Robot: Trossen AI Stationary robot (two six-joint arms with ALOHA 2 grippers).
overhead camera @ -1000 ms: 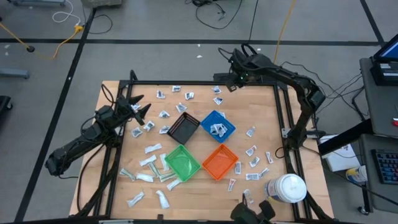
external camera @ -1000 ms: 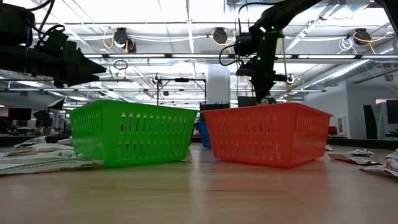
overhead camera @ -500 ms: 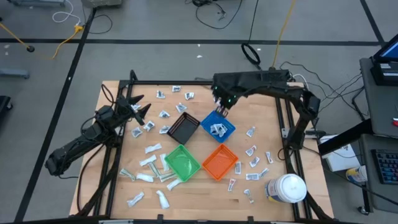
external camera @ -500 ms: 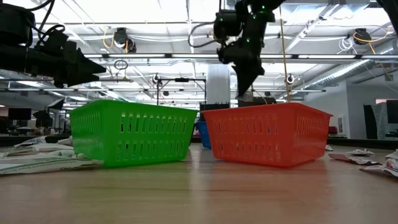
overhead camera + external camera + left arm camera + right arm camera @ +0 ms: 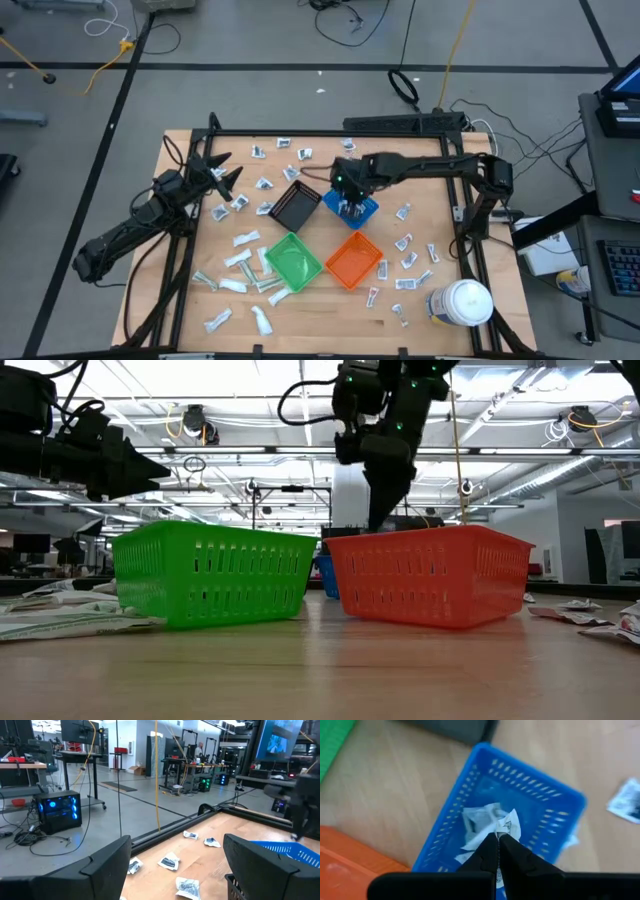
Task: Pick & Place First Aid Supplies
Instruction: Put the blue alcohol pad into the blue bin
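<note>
Small white and silvery first aid packets point(image 5: 243, 260) lie scattered flat on the wooden table around four bins. My right gripper point(image 5: 347, 195) hangs over the blue bin point(image 5: 366, 208), shut on a white packet, with its fingers pointing down. The right wrist view shows more packets point(image 5: 475, 827) heaped on that bin's floor. In the low view the right gripper point(image 5: 376, 520) drops behind the orange bin. My left gripper point(image 5: 228, 172) waits open above the table's left side, over loose packets point(image 5: 169, 862). My right gripper pinches a small white packet point(image 5: 508, 825) between its two fingertips point(image 5: 516, 851), coming from above and pointing down. The packet sticks out past the tips over the heap in the blue bin. Whether it touches the heap cannot be told.
The black bin point(image 5: 295, 207), green bin point(image 5: 293, 260) and orange bin point(image 5: 352, 260) stand close around the blue one mid-table. A large white jar point(image 5: 460, 302) stands at the near right corner. Dark frame rails run along the table's edges.
My right gripper has swung from the table's far edge toward the near side and a little left. It has come down over the blue bin, staying shut. The left arm has kept still.
</note>
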